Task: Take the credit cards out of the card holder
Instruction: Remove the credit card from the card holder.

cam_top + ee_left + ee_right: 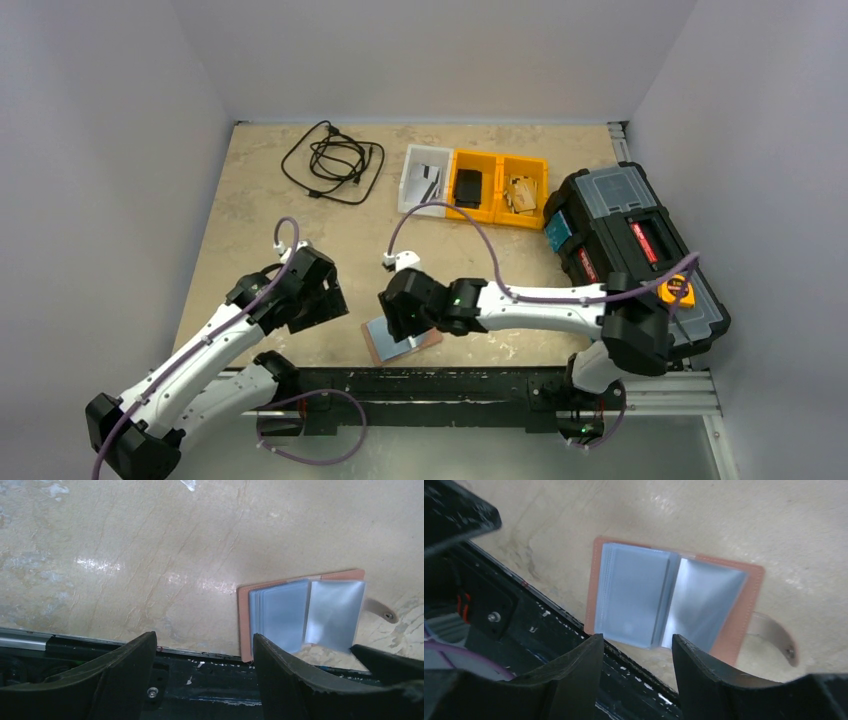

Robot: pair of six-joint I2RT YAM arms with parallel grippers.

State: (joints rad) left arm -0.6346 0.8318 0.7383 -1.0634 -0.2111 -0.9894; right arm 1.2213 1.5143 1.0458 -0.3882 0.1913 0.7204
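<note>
The card holder (402,340) lies opened flat at the near edge of the table (260,200), just beside the black rail (450,385) that carries the arm bases. Its reddish cover faces down and its clear sleeves (634,597) face up. From the top view its long axis, as it lies open, runs roughly along that edge, a little skewed, with the snap strap (776,635) sticking out at one short end. I cannot tell the credit cards apart from the sleeves in any view, so which pocket holds them is unclear to me. My right gripper (636,675) hangs almost directly over the holder, with the jaws apart and nothing between them. In its wrist view the fold between the two sleeve stacks sits just ahead of the gap. My left gripper (205,675) is also spread and empty, but the holder lies off to its right, beyond its right finger. I judge the right arm to be the nearer one. The next move likely turns on dropping it onto the sleeves' open edge while the left slides across to pin the cover.
</note>
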